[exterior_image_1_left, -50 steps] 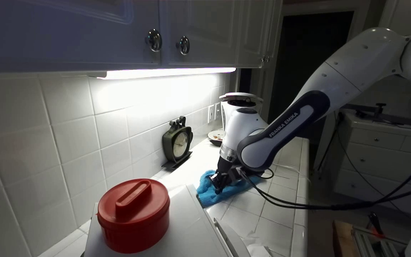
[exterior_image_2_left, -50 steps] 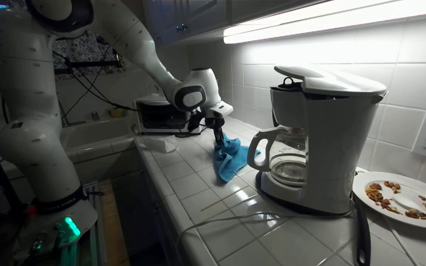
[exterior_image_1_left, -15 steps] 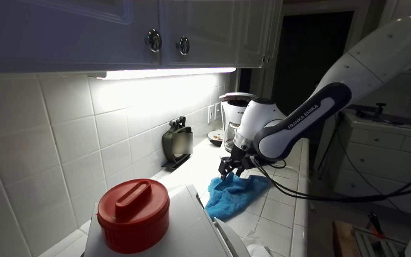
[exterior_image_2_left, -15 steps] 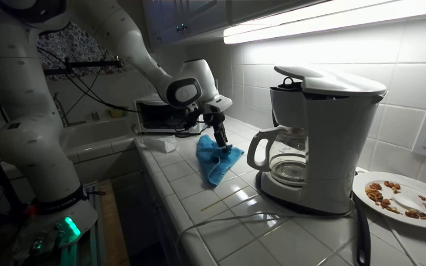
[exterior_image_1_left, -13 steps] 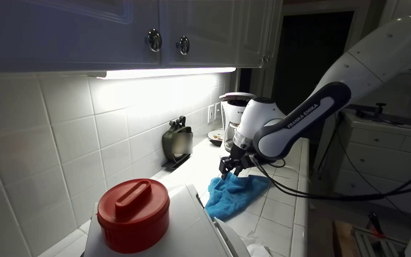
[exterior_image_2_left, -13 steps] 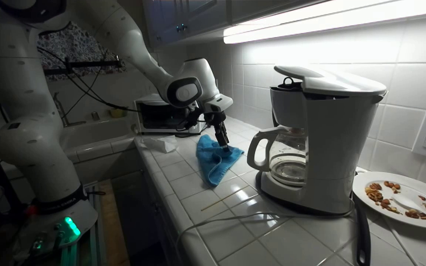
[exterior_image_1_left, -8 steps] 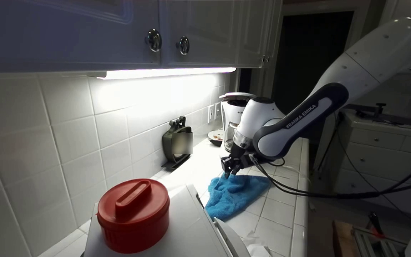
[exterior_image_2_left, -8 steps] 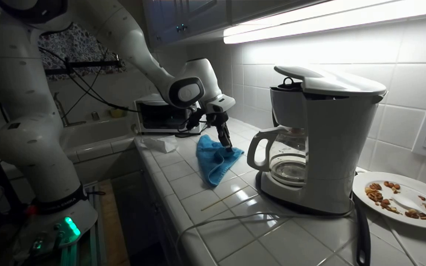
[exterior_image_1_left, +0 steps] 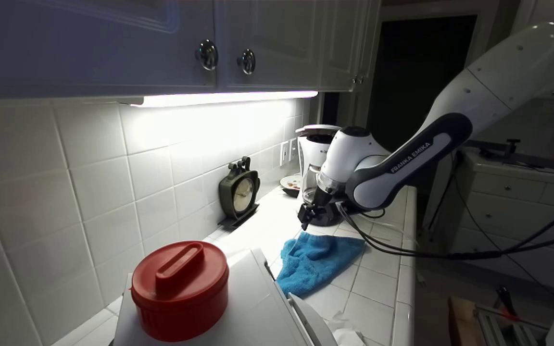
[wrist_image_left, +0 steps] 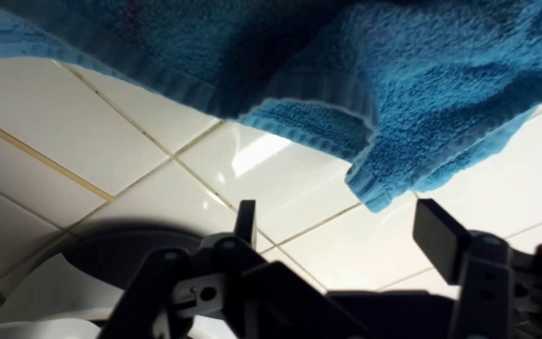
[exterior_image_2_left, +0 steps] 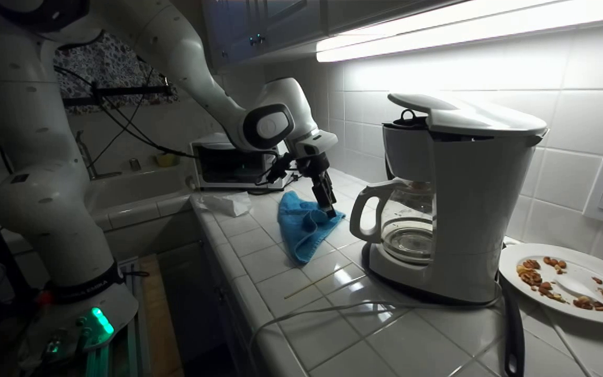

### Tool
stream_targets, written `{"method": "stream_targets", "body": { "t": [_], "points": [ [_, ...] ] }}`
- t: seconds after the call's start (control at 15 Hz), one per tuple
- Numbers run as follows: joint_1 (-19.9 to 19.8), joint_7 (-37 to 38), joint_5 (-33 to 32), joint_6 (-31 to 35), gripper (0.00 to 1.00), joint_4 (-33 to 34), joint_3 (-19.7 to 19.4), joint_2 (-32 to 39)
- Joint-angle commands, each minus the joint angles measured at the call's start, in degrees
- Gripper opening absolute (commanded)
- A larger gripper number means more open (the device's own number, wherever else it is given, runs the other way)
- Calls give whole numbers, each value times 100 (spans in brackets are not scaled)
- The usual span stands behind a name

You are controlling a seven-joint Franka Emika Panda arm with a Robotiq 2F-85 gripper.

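Raised a little since a moment earlier, the claw (wrist_image_left: 341, 230) stood wide and empty near the blue terry towel (exterior_image_1_left: 318, 262), which lay crumpled on the worktop (exterior_image_2_left: 327, 335); rising straight up seemed likeliest to clear the coffee maker (exterior_image_2_left: 469, 225).

A tiled counter (exterior_image_2_left: 327, 337) carries a blue towel (exterior_image_2_left: 301, 233), coffee maker (exterior_image_2_left: 469, 214) and toaster oven (exterior_image_2_left: 228, 170).
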Motion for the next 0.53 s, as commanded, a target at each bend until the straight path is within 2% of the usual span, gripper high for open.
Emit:
{"method": "stream_targets", "body": {
  "t": [0.0, 0.2, 0.27, 0.47],
  "points": [
    [21, -124, 277, -206, 100, -283, 149, -464],
    [57, -868, 1133, -191, 100, -489, 451, -761],
    [98, -1200, 1543, -261, 100, -495, 552, -820],
    [210, -1757, 2197, -547, 100, -347, 755, -815]
  ]
}}
